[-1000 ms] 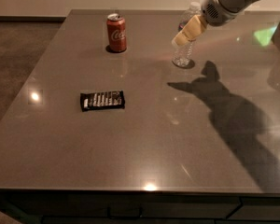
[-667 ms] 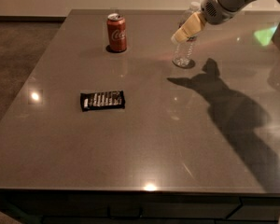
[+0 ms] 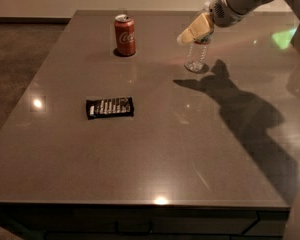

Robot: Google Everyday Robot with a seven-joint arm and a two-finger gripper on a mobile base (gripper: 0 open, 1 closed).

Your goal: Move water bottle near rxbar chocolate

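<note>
The water bottle [image 3: 195,59] stands upright on the far right part of the table, and its clear lower body shows. My gripper [image 3: 191,33] reaches in from the upper right and sits at the bottle's upper half, hiding part of it. The rxbar chocolate [image 3: 110,107], a flat black bar with white lettering, lies on the left middle of the table, well away from the bottle.
A red soda can [image 3: 125,35] stands at the far left-centre of the grey table [image 3: 155,154]. My arm [image 3: 240,1] casts a dark shadow on the table to the right of the bottle. The floor lies beyond the table's left edge.
My gripper has shifted slightly left at the bottle's top. The bottle, the can and the bar have not moved.
</note>
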